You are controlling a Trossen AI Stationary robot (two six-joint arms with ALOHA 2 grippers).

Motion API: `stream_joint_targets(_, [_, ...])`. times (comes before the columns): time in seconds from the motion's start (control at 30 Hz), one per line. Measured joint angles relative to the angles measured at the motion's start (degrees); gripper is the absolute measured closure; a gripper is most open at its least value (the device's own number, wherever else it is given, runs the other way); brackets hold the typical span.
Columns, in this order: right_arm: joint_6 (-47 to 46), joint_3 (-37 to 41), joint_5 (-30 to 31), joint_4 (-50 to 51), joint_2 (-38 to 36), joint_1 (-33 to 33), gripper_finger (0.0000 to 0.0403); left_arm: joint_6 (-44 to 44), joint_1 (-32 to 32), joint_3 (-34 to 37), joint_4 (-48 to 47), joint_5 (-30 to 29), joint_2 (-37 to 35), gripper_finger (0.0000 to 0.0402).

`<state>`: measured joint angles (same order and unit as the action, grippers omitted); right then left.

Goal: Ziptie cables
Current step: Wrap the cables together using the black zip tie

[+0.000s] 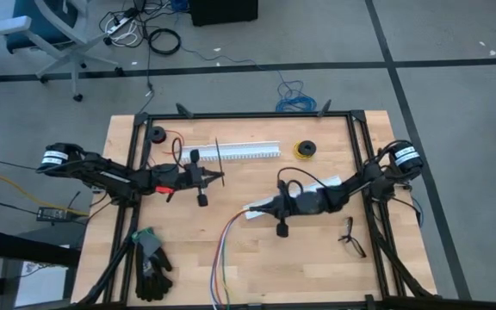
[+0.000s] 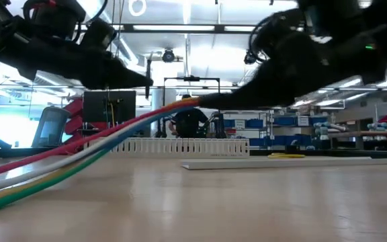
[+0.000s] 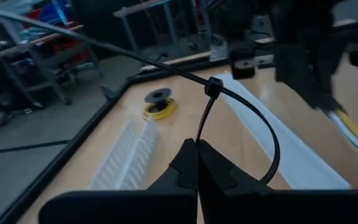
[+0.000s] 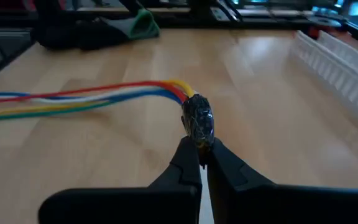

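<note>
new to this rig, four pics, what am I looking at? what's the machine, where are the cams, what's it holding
Two dark robot arms at a wooden table. One camera looks straight down, one sits at table height, and one rides on each wrist. The left gripper is shut on the ziptie, already curved into a loop. The right gripper is shut on the taped end of the cables, which trail off across the table. Also there: a white slotted channel, a yellow wire spool and a glove.

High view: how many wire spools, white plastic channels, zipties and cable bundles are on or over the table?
Small round wire spools: 2
Long white plastic channels: 2
Thin black looped ziptie: 1
Multicoloured cable bundle: 1
Total: 6
</note>
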<state>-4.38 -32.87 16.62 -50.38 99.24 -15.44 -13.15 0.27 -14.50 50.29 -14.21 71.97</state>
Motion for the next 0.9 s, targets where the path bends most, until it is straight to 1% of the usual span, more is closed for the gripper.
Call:
stream_joint_targets(0.07, [1.6,-2.8,-3.8,4.2,0.0,2.4,0.0403,0.3,0.0,-1.0,0.2,-1.1,0.7,0.04])
stream_joint_targets(0.13, [3.1,-6.0,-6.8,11.3,0.0,4.6,0.0402,0.6,0.0,-1.8,0.1,-1.1,1.9,0.04])
stream_joint_targets(0.23, [5.7,-10.3,-9.8,19.1,0.0,7.1,0.0402,0.5,0.0,-2.9,0.1,-1.1,4.2,0.04])
stream_joint_targets(0.43, [11.8,-14.7,-15.2,20.7,0.0,10.4,0.0402,1.4,0.0,-3.9,0.8,-1.1,9.3,0.04])
stream_joint_targets(0.57, [13.5,-16.5,-16.1,22.8,0.0,11.7,0.0402,1.8,0.1,-5.1,3.7,-1.1,12.8,0.04])
stream_joint_targets(0.7, [11.5,-16.8,-17.3,25.6,0.0,12.2,0.04,1.6,0.1,-6.5,5.9,-1.1,15.7,0.04])
stream_joint_targets(0.8, [11.6,-16.8,-17.1,26.3,0.0,12.2,0.0386,1.6,0.1,-7.2,6.0,-1.1,17.0,0.04])
stream_joint_targets(0.9, [12.0,-16.8,-15.6,26.3,0.0,12.3,0.0364,1.5,0.1,-7.8,6.3,-1.1,18.2,0.04])
